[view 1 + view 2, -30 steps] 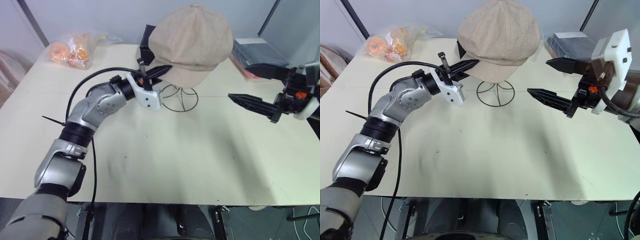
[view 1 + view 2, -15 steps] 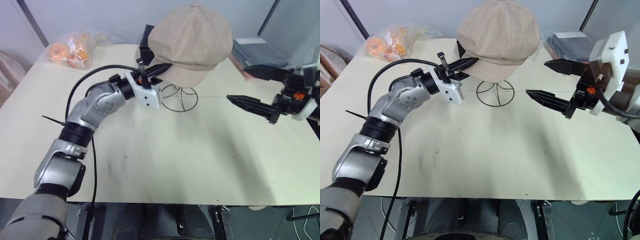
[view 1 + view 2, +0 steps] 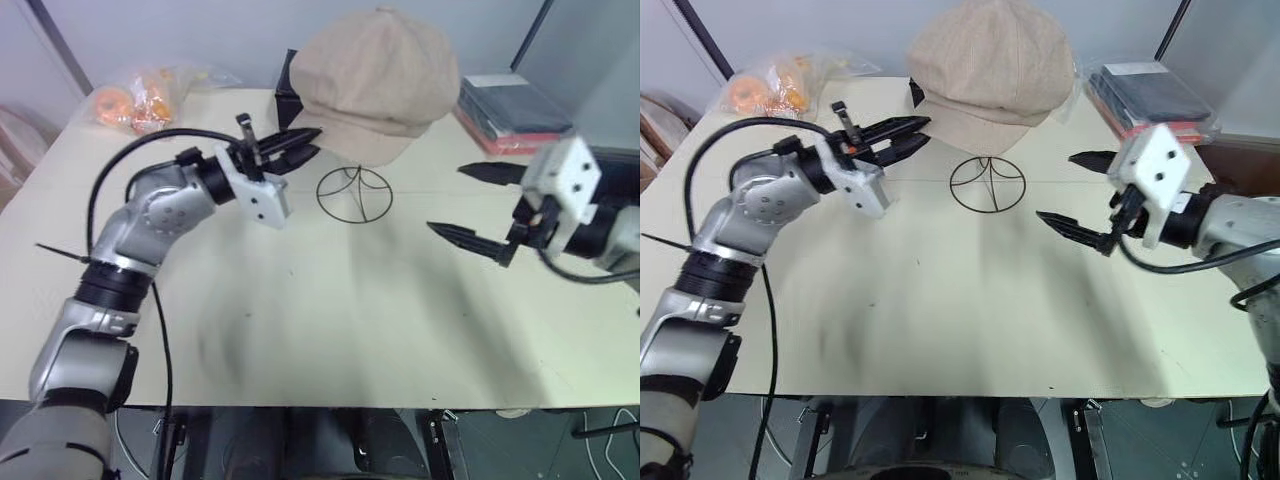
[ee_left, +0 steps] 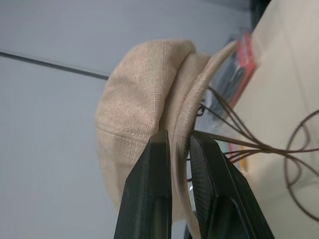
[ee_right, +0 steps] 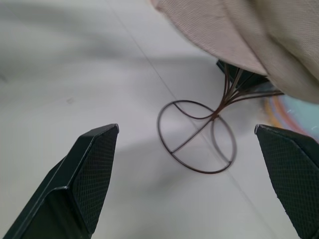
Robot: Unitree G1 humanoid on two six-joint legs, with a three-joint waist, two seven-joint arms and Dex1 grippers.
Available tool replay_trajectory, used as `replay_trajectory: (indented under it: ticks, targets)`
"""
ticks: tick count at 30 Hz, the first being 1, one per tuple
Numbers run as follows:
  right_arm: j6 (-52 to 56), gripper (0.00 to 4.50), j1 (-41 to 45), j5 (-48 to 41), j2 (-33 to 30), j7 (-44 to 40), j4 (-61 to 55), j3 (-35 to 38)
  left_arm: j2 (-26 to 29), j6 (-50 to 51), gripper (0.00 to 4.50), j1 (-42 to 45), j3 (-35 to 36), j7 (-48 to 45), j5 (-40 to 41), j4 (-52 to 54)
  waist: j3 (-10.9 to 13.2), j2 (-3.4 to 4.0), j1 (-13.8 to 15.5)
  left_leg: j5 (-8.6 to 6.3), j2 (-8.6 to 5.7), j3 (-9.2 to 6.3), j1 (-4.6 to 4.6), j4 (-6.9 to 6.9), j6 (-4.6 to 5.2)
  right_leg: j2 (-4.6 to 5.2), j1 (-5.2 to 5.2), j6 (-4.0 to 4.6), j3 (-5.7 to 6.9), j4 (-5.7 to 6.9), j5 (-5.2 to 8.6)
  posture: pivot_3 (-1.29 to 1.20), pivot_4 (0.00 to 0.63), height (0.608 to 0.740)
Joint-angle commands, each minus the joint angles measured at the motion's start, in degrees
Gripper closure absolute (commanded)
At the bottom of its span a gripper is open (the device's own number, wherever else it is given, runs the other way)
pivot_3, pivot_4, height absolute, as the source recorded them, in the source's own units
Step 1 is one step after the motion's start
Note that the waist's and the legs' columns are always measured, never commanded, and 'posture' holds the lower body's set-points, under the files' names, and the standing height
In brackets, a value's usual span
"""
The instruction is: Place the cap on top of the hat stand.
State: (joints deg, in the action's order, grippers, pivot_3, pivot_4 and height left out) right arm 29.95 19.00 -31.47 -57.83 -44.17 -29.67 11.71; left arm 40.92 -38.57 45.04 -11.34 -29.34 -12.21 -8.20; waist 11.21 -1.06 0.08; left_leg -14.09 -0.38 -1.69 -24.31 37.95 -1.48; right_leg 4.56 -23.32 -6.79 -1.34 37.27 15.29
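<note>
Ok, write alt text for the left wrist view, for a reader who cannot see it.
Two black fingers of the left gripper rise from below, pinched on the edge of a beige fabric cap. The cap sits over the thin dark wires of a hat stand, whose ring base rests on a pale table, with a grey wall behind.

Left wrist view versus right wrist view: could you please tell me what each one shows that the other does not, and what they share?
Left wrist view alone: the left gripper shut on the brim edge of the cap, with a pale wall behind.
Right wrist view alone: the right gripper wide open, holding nothing, above the table, and the whole ring base of the hat stand.
Both: the cap sitting over the hat stand's wires.
</note>
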Motion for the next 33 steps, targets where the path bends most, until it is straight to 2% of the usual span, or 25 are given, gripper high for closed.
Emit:
replay_trajectory:
  ticks: [1, 5, 8, 11, 14, 16, 19, 25, 29, 33]
  targets:
    - [-4.1, 0.0, 1.3, 5.0, 1.8, 1.9, -2.5, -2.4, 3.2, 3.0, 3.67, -2.9, 4.3, -3.6, 5.7, 7.0, 0.0, 0.0, -0.1, 0.0, 0.02, -0.01, 0.0, 0.0, 0.0, 0.0, 0.0, 0.0, 0.01, 0.0, 0.0, 0.0, 0.15, 0.74]
    - [-5.5, 0.0, 1.4, 7.6, 3.4, 1.7, -2.4, -4.5, 5.6, 4.6, 3.67, -7.9, 6.4, -5.1, 5.8, 11.9, 0.0, 0.0, 0.0, 0.0, 0.01, -0.01, 0.02, 0.01, 0.0, 0.0, 0.07, 0.0, 0.01, -0.02, 0.0, 0.0, 0.15, 0.74]
    - [-8.0, 0.0, 2.7, 10.9, 4.5, 1.6, -0.9, -6.5, 6.7, 10.4, 3.67, -12.7, 9.5, -6.0, 8.5, 16.4, 0.0, 0.0, 0.1, 0.0, 0.01, 0.0, 0.03, 0.02, 0.0, 0.01, 0.09, 0.0, 0.0, -0.04, 0.0, 0.0, 0.15, 0.74]
    - [-12.9, 0.0, 5.3, 16.9, 6.5, 3.0, 0.5, -10.0, 7.2, 33.2, 3.67, -15.6, 15.2, -7.8, 22.2, 21.7, 0.0, 0.0, -0.2, 0.0, 0.04, -0.01, 0.04, 0.02, 0.0, -0.01, 0.07, 0.0, 0.01, 0.0, 0.0, 0.0, 0.15, 0.74]
    - [-22.4, 0.0, 6.7, 28.1, 8.9, 7.4, 3.7, -14.7, 8.8, 55.8, 3.67, -15.5, 20.5, -9.5, 39.4, 25.0, 0.0, -0.01, -0.9, 0.0, 0.09, -0.07, 0.06, 0.02, 0.0, -0.04, 0.07, 0.0, 0.03, 0.04, 0.0, 0.0, 0.15, 0.74]
    - [-30.2, 0.0, 6.6, 36.3, 10.6, 11.4, 7.0, -17.7, 10.4, 67.1, 3.67, -15.3, 23.9, -10.8, 49.6, 26.9, 0.0, 0.01, -1.1, 0.0, 0.08, -0.06, 0.09, 0.02, 0.0, -0.06, 0.08, 0.0, 0.03, 0.05, 0.01, 0.0, 0.15, 0.74]
    - [-42.2, 0.0, 5.8, 49.2, 12.7, 18.5, 12.8, -22.8, 14.1, 77.4, 3.67, -16.5, 28.0, -15.3, 60.8, 29.7, 0.0, -0.01, -1.1, 0.0, 0.09, -0.05, 0.1, 0.02, -0.01, -0.08, 0.05, 0.0, 0.02, 0.06, 0.01, 0.0, 0.15, 0.74]
    - [-54.9, 0.0, 8.5, 69.0, 17.9, 33.7, 24.6, -29.7, 18.2, 84.9, 3.67, -18.7, 32.2, -19.4, 68.8, 31.9, 0.0, -0.01, -1.1, 0.02, 0.06, -0.02, 0.13, 0.01, -0.05, -0.08, 0.05, 0.03, -0.02, 0.08, 0.02, 0.0, 0.15, 0.74]
    - [-55.0, 0.0, 13.2, 77.0, 24.1, 42.4, 32.1, -32.3, 18.9, 86.8, 3.67, -17.2, 33.2, -18.8, 70.1, 30.5, 0.0, -0.01, -1.2, 0.07, 0.06, -0.04, 0.17, 0.0, -0.13, -0.11, 0.05, 0.07, -0.03, 0.1, 0.0, 0.0, 0.15, 0.74]
    - [-53.0, 0.0, 16.7, 81.6, 27.8, 47.4, 38.4, -33.5, 19.9, 86.6, 3.67, -17.3, 33.3, -19.6, 68.4, 30.2, 0.0, -0.03, -1.2, 0.08, 0.04, -0.05, 0.18, 0.0, -0.15, -0.11, 0.06, 0.08, -0.05, 0.15, 0.0, 0.0, 0.15, 0.74]
